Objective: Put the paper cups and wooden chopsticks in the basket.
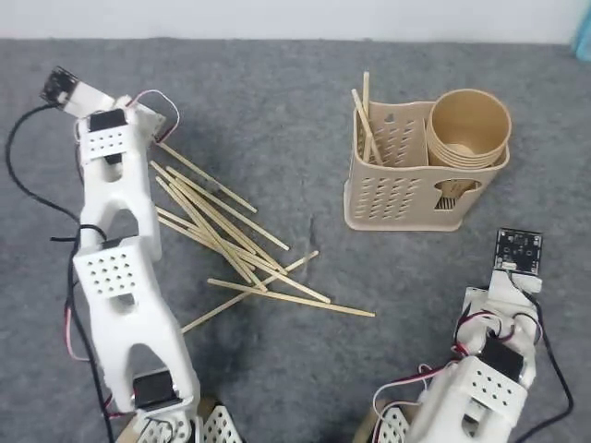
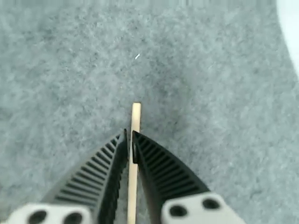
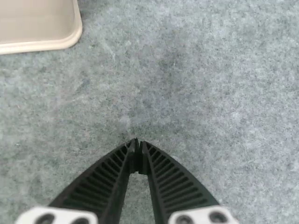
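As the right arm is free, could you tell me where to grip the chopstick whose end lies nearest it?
Probably grip the chopstick near its free end, bringing the right tool straight down, opened across it. It lies flat, and that end is clear; the other end crosses the pile.

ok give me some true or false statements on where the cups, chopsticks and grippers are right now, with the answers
1. The left gripper is shut just above a chopstick. True.
2. The paper cups lie loose on the mat. False: they sit stacked inside the basket.
3. Loose chopsticks lie in a pile on the mat. True.
4. The right gripper holds a chopstick. False: it is shut on nothing, over bare mat.
5. The basket has no chopsticks in it. False: upright chopsticks stand in the compartment beside the cups.
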